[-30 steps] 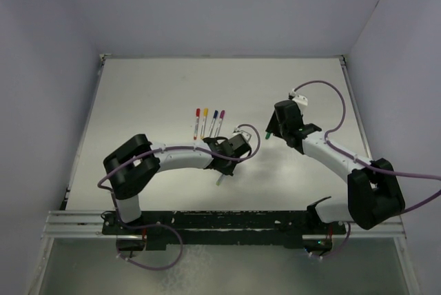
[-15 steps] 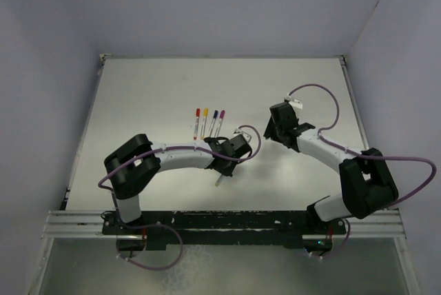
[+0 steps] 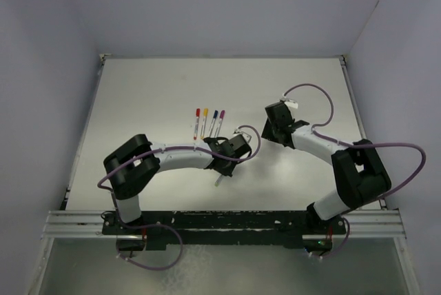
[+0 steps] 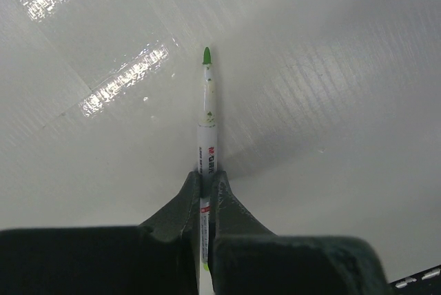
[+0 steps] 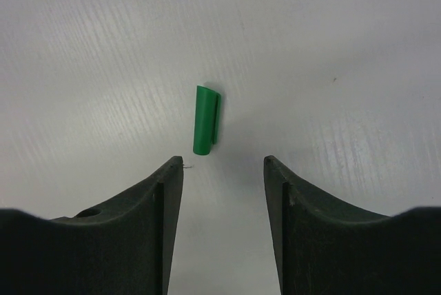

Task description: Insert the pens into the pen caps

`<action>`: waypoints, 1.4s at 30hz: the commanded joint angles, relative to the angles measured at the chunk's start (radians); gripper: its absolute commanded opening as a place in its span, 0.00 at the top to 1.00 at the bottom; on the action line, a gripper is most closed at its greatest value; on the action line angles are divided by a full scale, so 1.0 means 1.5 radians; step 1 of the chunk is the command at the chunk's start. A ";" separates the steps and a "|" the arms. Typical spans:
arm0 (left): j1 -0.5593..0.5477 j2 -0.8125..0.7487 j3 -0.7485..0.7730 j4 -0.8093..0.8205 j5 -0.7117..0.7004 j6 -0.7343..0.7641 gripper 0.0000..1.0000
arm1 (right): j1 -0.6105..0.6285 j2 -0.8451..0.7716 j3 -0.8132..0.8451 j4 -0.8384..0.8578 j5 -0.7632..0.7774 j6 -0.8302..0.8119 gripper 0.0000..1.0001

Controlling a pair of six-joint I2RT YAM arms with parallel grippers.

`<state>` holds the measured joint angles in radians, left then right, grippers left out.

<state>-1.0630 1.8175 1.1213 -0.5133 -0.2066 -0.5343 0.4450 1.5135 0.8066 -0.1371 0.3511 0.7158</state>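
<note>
A pale pen (image 4: 207, 112) with a bare green tip sticks straight out from my left gripper (image 4: 206, 174), which is shut on its barrel, above the white table. From above, that gripper (image 3: 222, 169) sits at the table's middle, the pen's rear end (image 3: 218, 180) poking out toward the near edge. A green pen cap (image 5: 205, 120) lies flat on the table just ahead of my right gripper (image 5: 223, 163), closer to its left finger. That gripper is open and holds nothing. In the top view the right gripper (image 3: 270, 131) hides the cap.
Several pens wearing red, yellow, blue and purple caps (image 3: 208, 121) lie side by side left of centre. The table's raised rim (image 3: 89, 123) runs along the left, and purple cables loop over both arms.
The right arm has swung its gripper slightly left over the green cap, which showed beside it in the top view a second ago. The left arm holds its place with the pen.
</note>
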 commanded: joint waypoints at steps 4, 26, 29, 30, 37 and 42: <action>-0.002 -0.006 -0.068 -0.071 0.026 0.002 1.00 | 0.004 0.039 0.061 -0.022 0.039 -0.004 0.50; -0.002 -0.116 -0.080 -0.073 0.040 0.002 1.00 | 0.004 0.166 0.150 -0.067 0.036 0.002 0.58; -0.002 -0.115 -0.080 -0.071 0.040 0.002 1.00 | 0.004 0.173 0.150 -0.074 0.035 0.004 0.63; -0.001 -0.115 -0.079 -0.072 0.040 0.001 1.00 | 0.004 0.175 0.149 -0.076 0.037 0.005 0.64; -0.002 -0.120 -0.076 -0.067 0.035 0.001 1.00 | 0.004 0.191 0.139 -0.105 0.042 0.014 0.92; -0.002 -0.134 -0.085 -0.047 0.026 0.002 1.00 | 0.004 0.191 0.109 -0.109 0.028 0.010 1.00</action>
<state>-1.0630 1.6745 1.0016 -0.6174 -0.1558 -0.5350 0.4450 1.7626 1.0149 -0.2180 0.4110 0.7193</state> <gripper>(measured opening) 0.030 0.031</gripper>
